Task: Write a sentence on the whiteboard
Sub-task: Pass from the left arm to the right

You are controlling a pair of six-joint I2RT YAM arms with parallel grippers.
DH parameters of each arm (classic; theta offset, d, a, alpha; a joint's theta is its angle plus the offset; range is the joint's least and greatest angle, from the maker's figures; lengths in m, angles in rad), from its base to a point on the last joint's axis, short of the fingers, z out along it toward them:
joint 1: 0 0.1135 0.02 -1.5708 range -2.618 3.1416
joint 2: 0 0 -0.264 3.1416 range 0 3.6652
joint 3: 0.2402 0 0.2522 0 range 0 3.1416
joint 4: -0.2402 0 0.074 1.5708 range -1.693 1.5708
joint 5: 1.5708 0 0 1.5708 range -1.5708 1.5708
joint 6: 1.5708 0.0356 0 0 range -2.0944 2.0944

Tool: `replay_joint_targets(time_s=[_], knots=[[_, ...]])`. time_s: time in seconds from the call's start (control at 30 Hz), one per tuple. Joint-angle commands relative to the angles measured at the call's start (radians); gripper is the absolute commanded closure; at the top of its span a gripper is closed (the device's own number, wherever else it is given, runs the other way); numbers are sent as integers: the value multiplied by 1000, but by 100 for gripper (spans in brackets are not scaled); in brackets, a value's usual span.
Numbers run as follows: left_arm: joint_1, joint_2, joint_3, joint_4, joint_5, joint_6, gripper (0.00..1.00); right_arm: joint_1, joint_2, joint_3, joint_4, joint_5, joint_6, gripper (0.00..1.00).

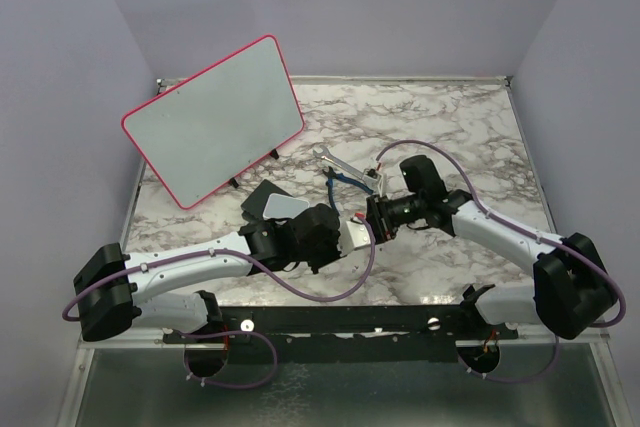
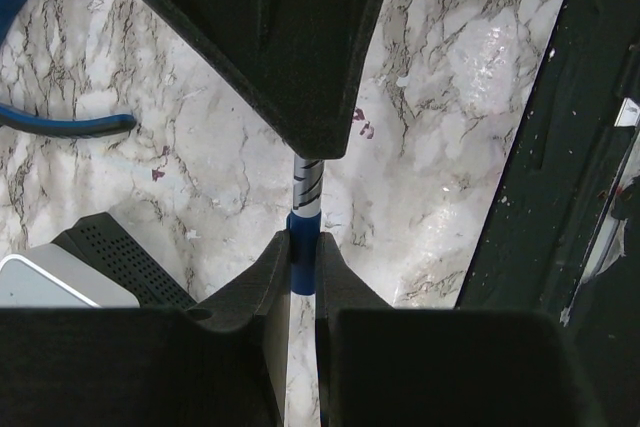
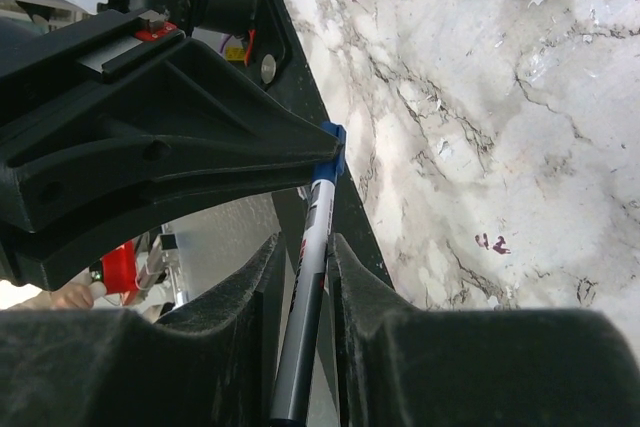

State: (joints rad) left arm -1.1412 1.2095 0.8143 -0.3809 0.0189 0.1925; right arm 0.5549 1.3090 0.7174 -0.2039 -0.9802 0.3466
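Observation:
The whiteboard [image 1: 215, 119] stands at the back left on small black feet. Its face is blank and no sentence shows on it. My two grippers meet over the middle of the table with a marker [image 1: 359, 224] between them. My left gripper [image 1: 347, 232] is shut on the marker's blue cap [image 2: 302, 252]. My right gripper [image 1: 372, 215] is closing on the silver barrel [image 3: 313, 242]. In the left wrist view my left gripper [image 2: 302, 247] pinches the cap, and the barrel [image 2: 307, 182] runs up into the right fingers [image 2: 270, 37]. In the right wrist view my right gripper [image 3: 305, 252] is closing around the barrel below the cap [image 3: 333, 145].
A dark eraser block with a grey-white pad [image 1: 272, 204] lies just left of my left gripper and shows in the left wrist view [image 2: 60, 277]. A blue-handled metal tool [image 1: 338, 175] lies behind the grippers. The black base rail [image 1: 350, 319] runs along the near edge.

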Motion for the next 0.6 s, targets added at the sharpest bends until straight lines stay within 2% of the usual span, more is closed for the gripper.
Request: replay_joint_targets(time_s=[0.0, 0.33, 0.43, 0.57], knots=[[0, -5, 36, 1, -11, 12, 100, 24, 15, 21, -38, -1, -8, 75], [1, -10, 36, -2, -11, 10, 100, 33, 10, 25, -43, 29, -13, 79], [0, -10, 37, -2, -11, 9, 100, 33, 8, 25, -46, 39, -14, 84], [0, -6, 37, -2, -11, -2, 100, 32, -13, 22, -37, 79, -7, 99]])
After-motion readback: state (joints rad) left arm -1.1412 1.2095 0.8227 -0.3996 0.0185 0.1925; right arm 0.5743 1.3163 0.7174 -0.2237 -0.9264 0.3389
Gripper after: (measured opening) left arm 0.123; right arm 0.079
